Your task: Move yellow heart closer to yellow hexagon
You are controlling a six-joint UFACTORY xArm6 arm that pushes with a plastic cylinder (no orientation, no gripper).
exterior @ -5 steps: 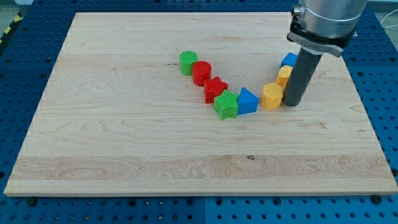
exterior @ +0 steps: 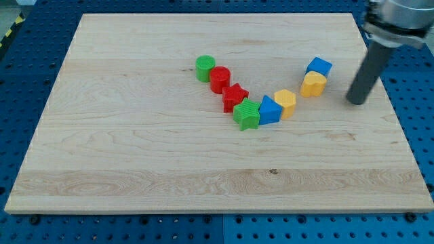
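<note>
The yellow heart [exterior: 313, 84] lies at the right of the wooden board, touching a blue cube [exterior: 319, 67] just above it. The yellow hexagon [exterior: 285, 103] lies a short gap down-left of the heart, touching a blue block [exterior: 270, 110]. My tip [exterior: 356, 102] stands on the board to the right of the heart, well apart from it and touching no block.
A curved row runs leftward from the blue block: a green star [exterior: 247, 114], a red star [exterior: 234, 96], a red cylinder [exterior: 220, 79] and a green cylinder [exterior: 205, 68]. The board's right edge [exterior: 393, 102] is close to my tip.
My tip has moved right, away from the yellow blocks. The yellow hexagon has shifted slightly left and up, against the blue block. The heart now shows in full.
</note>
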